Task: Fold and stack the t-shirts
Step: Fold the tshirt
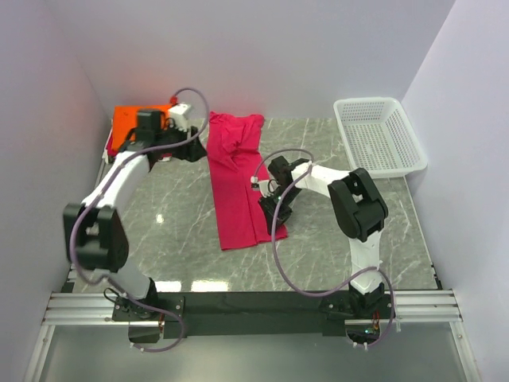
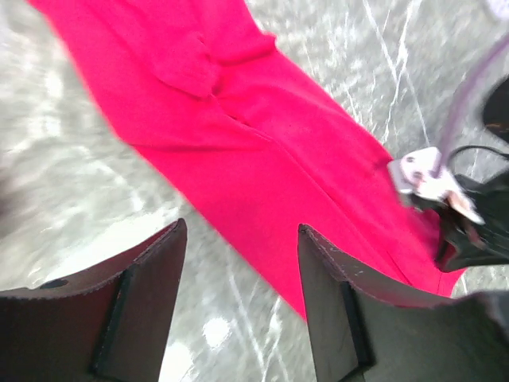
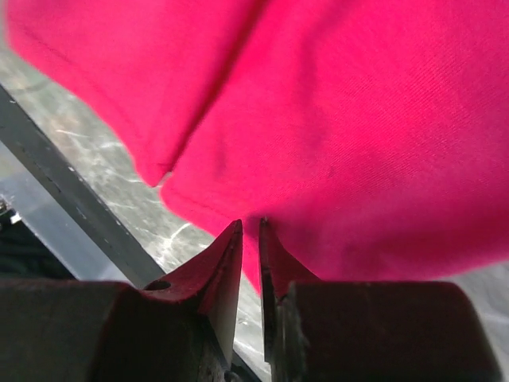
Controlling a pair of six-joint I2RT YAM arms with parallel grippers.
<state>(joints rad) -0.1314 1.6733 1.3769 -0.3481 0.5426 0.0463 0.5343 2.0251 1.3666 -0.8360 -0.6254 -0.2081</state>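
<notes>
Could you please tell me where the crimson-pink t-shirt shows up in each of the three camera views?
Top external: the crimson-pink t-shirt lies as a long strip mid-table, between the arms.
Left wrist: the t-shirt crosses diagonally from top left to lower right.
Right wrist: the t-shirt fills the upper frame.
Shared landmark: the grey marble tabletop beneath it.

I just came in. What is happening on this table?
T-shirt folding is under way. A crimson-pink t-shirt lies as a long strip between the arms. The right gripper sits at its right edge, jaws almost together; whether they pinch cloth is unclear. The left gripper hangs open beside its far end. An orange t-shirt lies folded in the far left corner.
</notes>
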